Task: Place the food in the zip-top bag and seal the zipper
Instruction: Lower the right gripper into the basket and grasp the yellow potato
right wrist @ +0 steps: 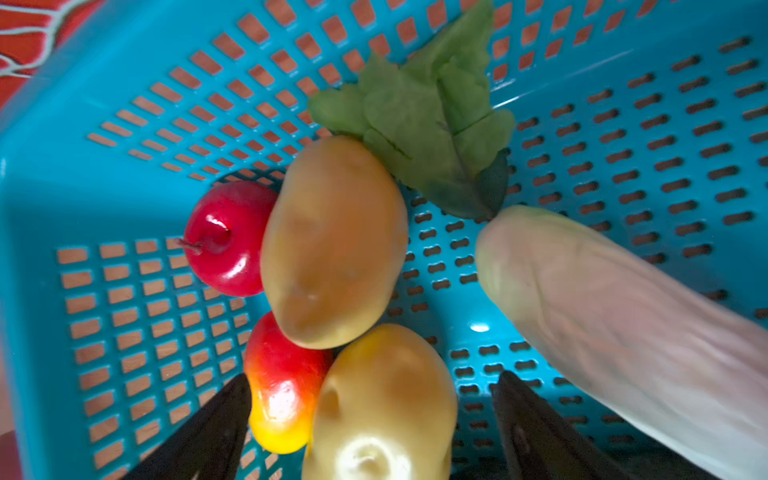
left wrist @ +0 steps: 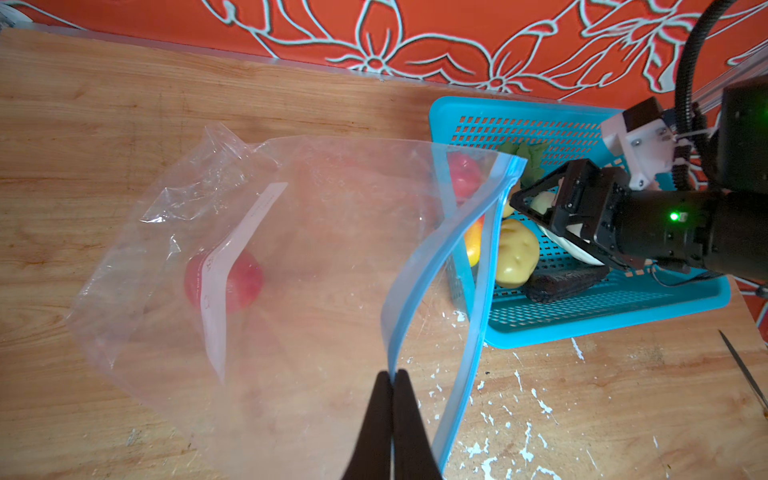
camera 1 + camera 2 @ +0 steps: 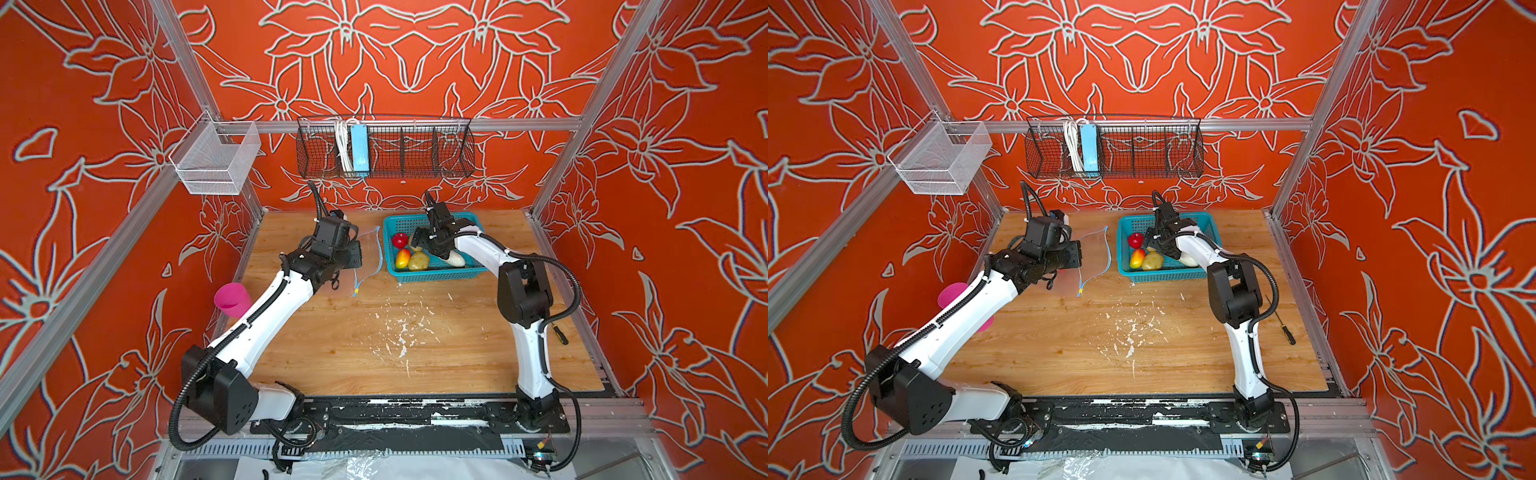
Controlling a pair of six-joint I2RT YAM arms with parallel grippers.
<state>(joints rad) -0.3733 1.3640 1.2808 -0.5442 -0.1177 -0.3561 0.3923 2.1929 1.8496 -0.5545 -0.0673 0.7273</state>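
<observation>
Bag (image 2: 332, 249) with ball (image 2: 245, 282), basket (image 2: 602, 322) with produce (image 2: 517, 253)

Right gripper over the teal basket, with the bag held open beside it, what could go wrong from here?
1. In the right wrist view the open right gripper frames the near potato, which touches the mango and the other potato. A finger could land on a neighbour and the grip may slip.
2. The left gripper is shut on only a thin bit of the zipper. If it slips, the zip-top bag mouth may sag shut before anything more goes in.
</observation>
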